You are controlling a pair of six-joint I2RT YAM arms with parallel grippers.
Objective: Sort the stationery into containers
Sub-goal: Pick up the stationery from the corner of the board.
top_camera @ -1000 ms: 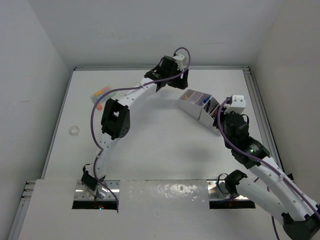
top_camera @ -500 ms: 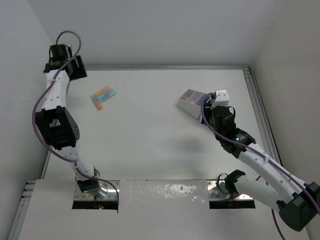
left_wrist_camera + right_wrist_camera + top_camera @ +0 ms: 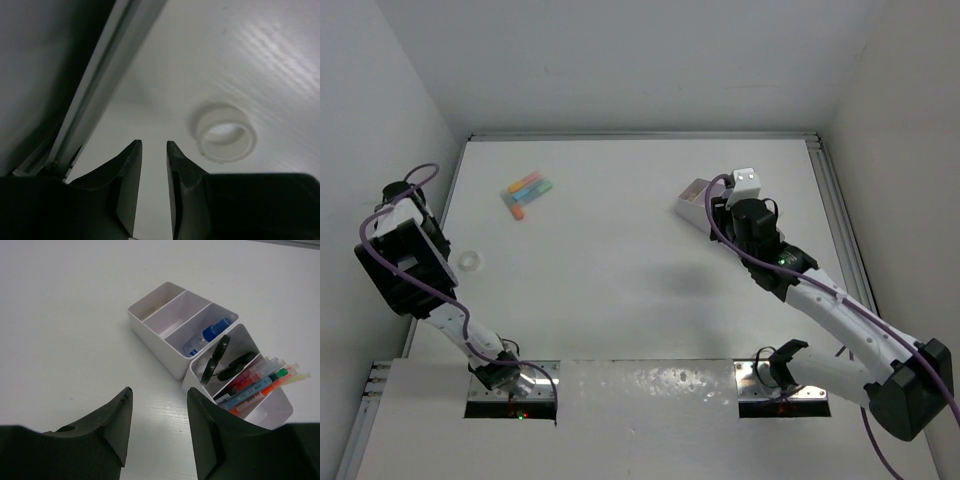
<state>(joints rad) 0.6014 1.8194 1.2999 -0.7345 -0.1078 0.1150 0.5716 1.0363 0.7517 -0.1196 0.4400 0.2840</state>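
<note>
Your left gripper [image 3: 152,145] has its jaws nearly together, with only a thin gap and nothing between them. A small white plastic ring [image 3: 225,150] lies at its 2 o'clock. Your right gripper [image 3: 160,392] stands wide and empty. At its 1 o'clock is the white and pale-lilac plastic desk organiser [image 3: 155,342], holding a blue-capped piece [image 3: 216,330], black-handled scissors [image 3: 223,346] and coloured markers [image 3: 260,382]. A cluster of pastel highlighter markers [image 3: 527,192] lies loose at the white table's [image 3: 620,260] 10 o'clock.

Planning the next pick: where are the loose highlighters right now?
Top view: the loose highlighters lie far left on the table, beyond the white ring, well away from the organiser.
</note>
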